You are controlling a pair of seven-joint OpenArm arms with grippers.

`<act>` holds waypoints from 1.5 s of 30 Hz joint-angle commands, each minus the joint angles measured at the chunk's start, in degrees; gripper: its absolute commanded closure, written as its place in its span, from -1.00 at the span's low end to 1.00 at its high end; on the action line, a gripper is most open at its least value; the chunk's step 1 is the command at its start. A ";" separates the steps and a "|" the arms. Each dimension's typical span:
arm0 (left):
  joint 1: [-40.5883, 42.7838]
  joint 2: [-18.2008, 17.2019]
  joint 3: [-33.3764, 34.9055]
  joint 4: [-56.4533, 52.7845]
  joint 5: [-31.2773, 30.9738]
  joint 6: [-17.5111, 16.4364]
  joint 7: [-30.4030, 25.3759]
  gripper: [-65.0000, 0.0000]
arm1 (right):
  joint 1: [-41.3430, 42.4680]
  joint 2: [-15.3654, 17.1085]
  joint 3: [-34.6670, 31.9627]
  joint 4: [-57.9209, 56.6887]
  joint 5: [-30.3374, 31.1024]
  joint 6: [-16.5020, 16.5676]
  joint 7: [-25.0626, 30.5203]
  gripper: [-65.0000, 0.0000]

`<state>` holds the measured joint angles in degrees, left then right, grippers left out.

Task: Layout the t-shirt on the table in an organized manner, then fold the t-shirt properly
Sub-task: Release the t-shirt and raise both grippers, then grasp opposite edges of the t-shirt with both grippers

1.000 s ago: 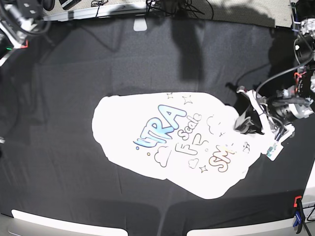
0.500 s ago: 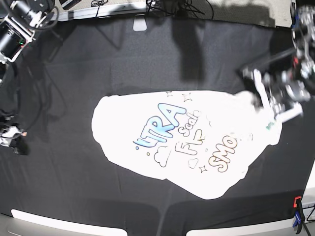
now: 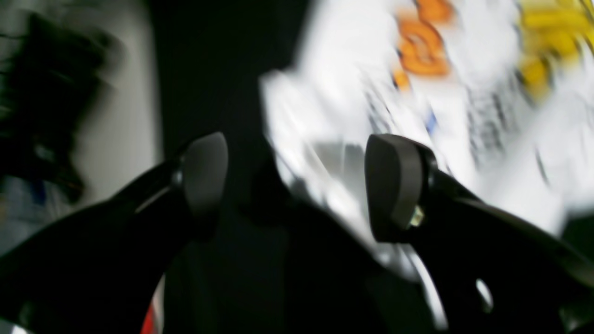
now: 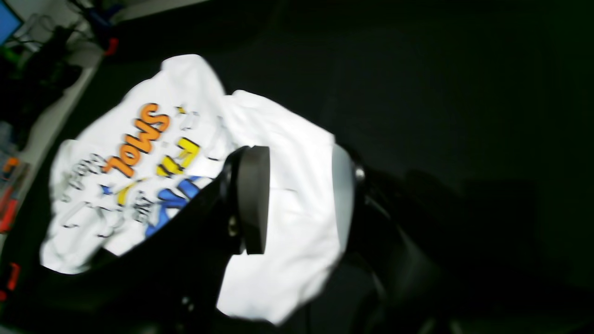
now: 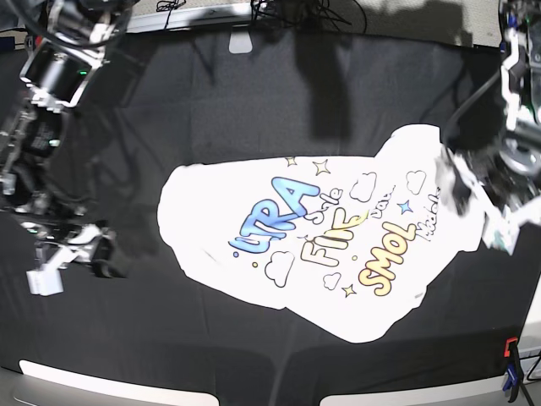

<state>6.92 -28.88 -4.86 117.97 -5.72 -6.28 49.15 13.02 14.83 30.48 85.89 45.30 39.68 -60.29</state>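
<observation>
Black table (image 5: 254, 101) w/ t-shirt (image 5: 254, 220)

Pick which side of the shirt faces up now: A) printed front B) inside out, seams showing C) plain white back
A: the t-shirt lies on the table with its blue, yellow and orange lettering up, seen in the base and both wrist views.

A robotics lab: 2 robot arms (image 5: 51, 76) over a black cloth-covered table (image 5: 254, 110), clamps (image 5: 510, 364) at its corner, cables (image 5: 287, 10) behind.
</observation>
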 commanded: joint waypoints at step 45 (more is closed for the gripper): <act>-42.73 10.78 -0.33 -72.67 -15.43 -18.62 -13.27 -0.34 | 1.29 -8.94 -4.63 -20.20 -28.26 -3.63 16.85 0.33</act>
<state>-34.20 -17.58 -4.95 44.36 -20.60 -24.64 37.04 13.50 5.65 25.96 65.01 16.75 35.40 -43.72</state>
